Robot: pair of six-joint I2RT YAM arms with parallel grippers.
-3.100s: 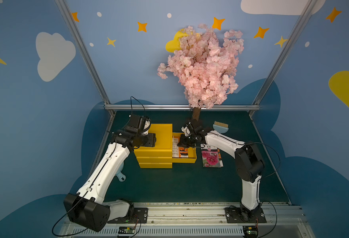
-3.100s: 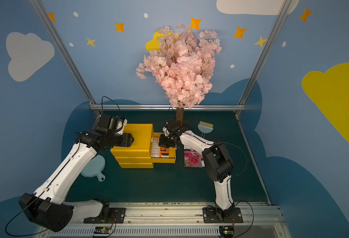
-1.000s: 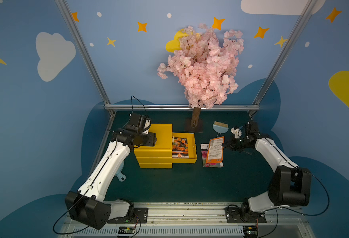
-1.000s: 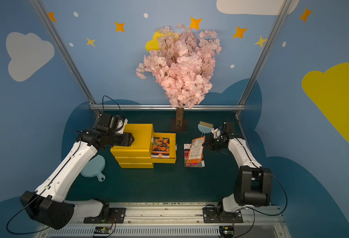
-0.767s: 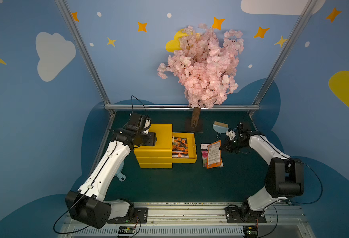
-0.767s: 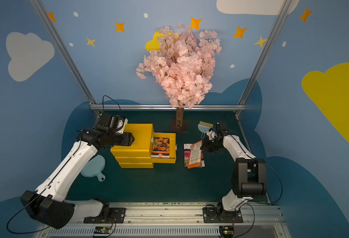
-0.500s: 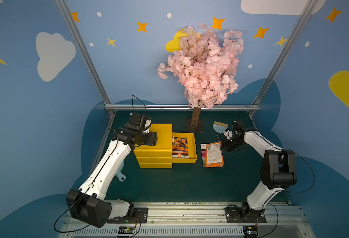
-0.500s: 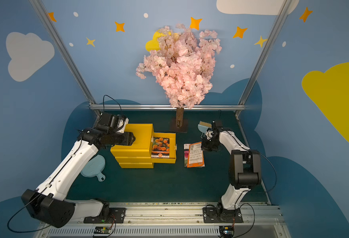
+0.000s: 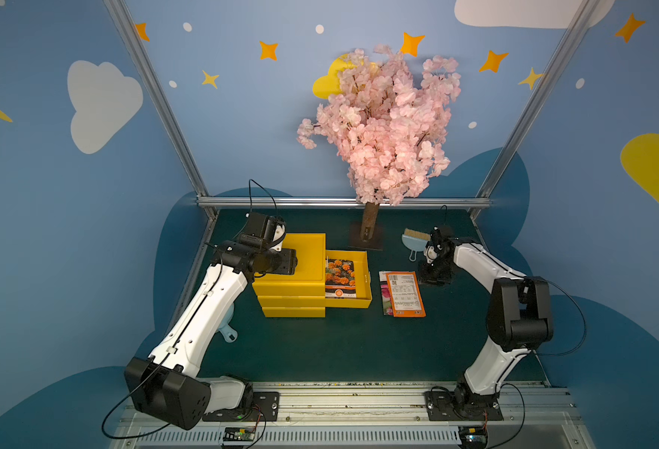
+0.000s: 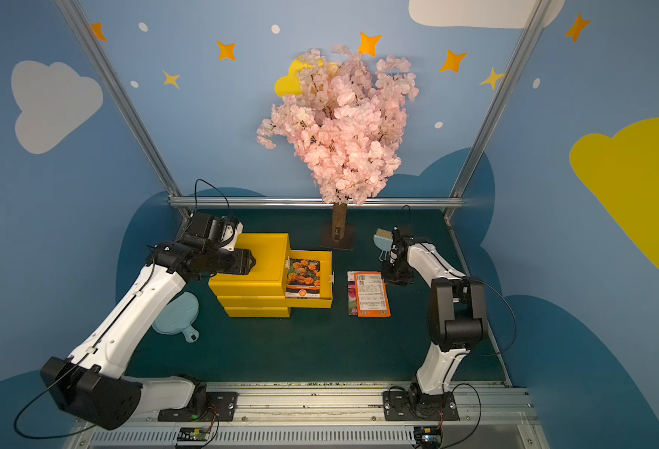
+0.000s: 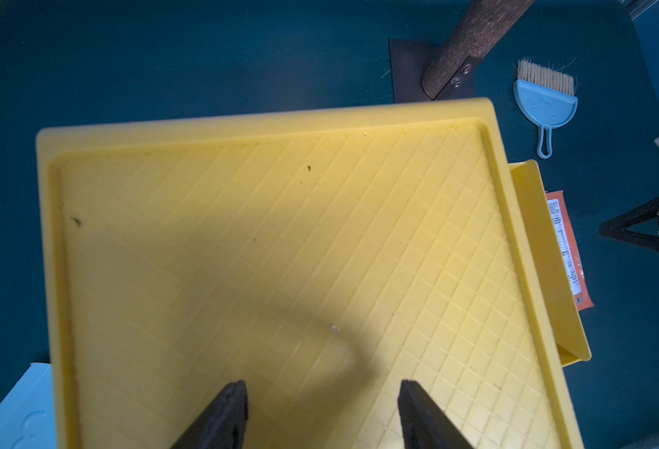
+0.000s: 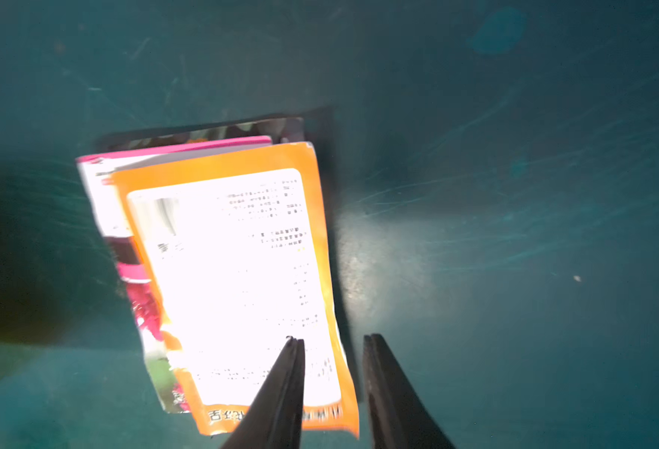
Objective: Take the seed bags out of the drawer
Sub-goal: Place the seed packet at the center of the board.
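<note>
Four seed bags [image 9: 340, 278], three yellow drawers [image 9: 292, 301], two robot arms [image 9: 203, 311], one light-blue brush [image 9: 411, 240], one dustpan [image 10: 176, 315], one blossom tree [image 9: 382, 128].

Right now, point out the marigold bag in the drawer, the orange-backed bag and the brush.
marigold bag [image 9: 339, 276], in a top view, its flower print.
orange-backed bag [image 9: 405, 294], in a top view, its white text panel.
brush [image 9: 411, 241], in a top view, its blue body.

Overhead stereo pair, downward wrist close-ups
</note>
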